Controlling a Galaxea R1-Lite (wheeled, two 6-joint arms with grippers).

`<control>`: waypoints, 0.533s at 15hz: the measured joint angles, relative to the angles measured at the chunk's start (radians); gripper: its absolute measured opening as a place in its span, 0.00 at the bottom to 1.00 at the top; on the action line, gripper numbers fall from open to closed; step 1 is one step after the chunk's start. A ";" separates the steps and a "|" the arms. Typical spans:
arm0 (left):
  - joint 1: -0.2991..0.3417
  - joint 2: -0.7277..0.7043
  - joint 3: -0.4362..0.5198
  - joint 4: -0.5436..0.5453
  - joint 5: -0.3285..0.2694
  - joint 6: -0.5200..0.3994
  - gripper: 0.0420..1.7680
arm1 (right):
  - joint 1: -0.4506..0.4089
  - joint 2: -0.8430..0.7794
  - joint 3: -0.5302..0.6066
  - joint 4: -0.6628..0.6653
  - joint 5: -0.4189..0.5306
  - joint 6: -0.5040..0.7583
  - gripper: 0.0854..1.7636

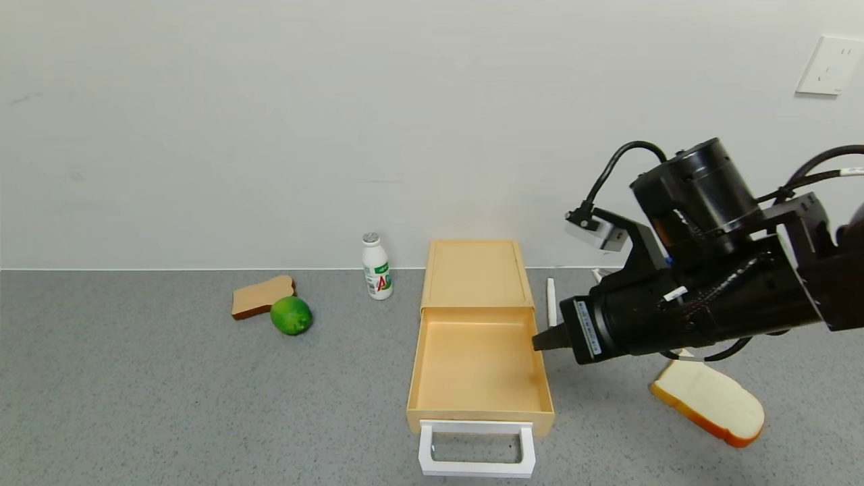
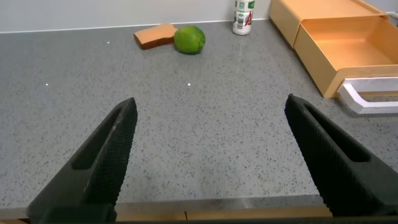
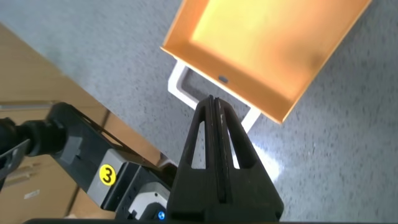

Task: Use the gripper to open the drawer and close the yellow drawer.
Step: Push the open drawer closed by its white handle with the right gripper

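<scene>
Grey speckled worktop under a plain wall: the yellow drawer stands pulled out, its white handle towards the robot. The right end effector, fingers pressed together, hangs at the drawer's right rim, the handle nearer the robot than its tip; the left end effector, spread wide, idles well off

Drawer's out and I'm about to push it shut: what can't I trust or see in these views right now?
- Head view: the right pincer tip sits at the drawer side wall; contact cannot be told.
- Head view: the white objects behind the arm are partly hidden by it.
- Left wrist view: the handle is cut off by the edge.
- Bottle label is too small to read.
</scene>
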 joint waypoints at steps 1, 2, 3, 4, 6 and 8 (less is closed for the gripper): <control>0.000 0.000 0.000 0.000 0.000 0.000 0.97 | -0.038 -0.031 0.058 -0.072 0.058 -0.024 0.02; 0.000 0.000 0.000 0.000 0.000 0.000 0.97 | -0.070 -0.055 0.101 -0.117 0.098 -0.050 0.02; 0.000 0.000 0.000 0.000 0.000 0.000 0.97 | -0.106 -0.080 0.146 -0.159 0.129 -0.083 0.02; 0.000 0.000 0.000 0.000 0.000 0.000 0.97 | -0.131 -0.099 0.182 -0.189 0.142 -0.104 0.02; 0.000 0.000 0.000 0.000 0.000 0.000 0.97 | -0.156 -0.129 0.239 -0.251 0.149 -0.111 0.02; 0.000 0.000 0.000 0.000 0.000 0.000 0.97 | -0.164 -0.147 0.269 -0.283 0.153 -0.110 0.02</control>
